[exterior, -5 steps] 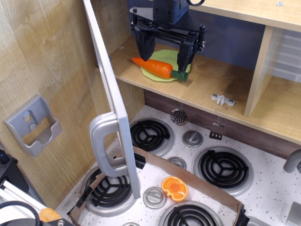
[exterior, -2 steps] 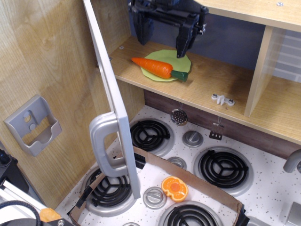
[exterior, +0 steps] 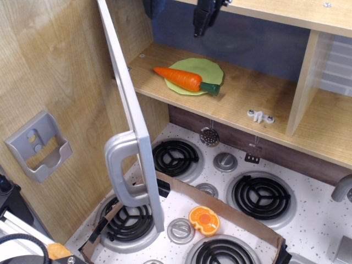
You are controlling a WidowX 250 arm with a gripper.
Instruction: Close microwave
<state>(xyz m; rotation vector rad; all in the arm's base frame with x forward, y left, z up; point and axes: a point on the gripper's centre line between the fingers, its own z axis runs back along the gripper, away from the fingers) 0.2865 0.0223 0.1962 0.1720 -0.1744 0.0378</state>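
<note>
The microwave's grey door [exterior: 130, 99] stands wide open, swung out edge-on toward the camera, with its silver loop handle [exterior: 122, 171] at the lower end. The wooden cavity floor [exterior: 242, 99] holds a green plate [exterior: 204, 70] with an orange carrot [exterior: 181, 78] lying on it. My gripper [exterior: 176, 14] is high above the plate at the top edge of the view. Only its two dark fingertips [exterior: 200, 22] show, spread apart and holding nothing. It touches neither the door nor the carrot.
A small grey wall holder [exterior: 38, 144] hangs on the left wooden panel. Below is a toy stove with black coil burners [exterior: 260, 196], silver knobs [exterior: 225, 161], a cardboard strip [exterior: 231, 212] and an orange toy slice [exterior: 204, 219]. A white latch piece [exterior: 260, 116] sits on the shelf.
My gripper has risen from just over the carrot and plate to the top of the frame, leaving the carrot on the plate. The door has not moved.
</note>
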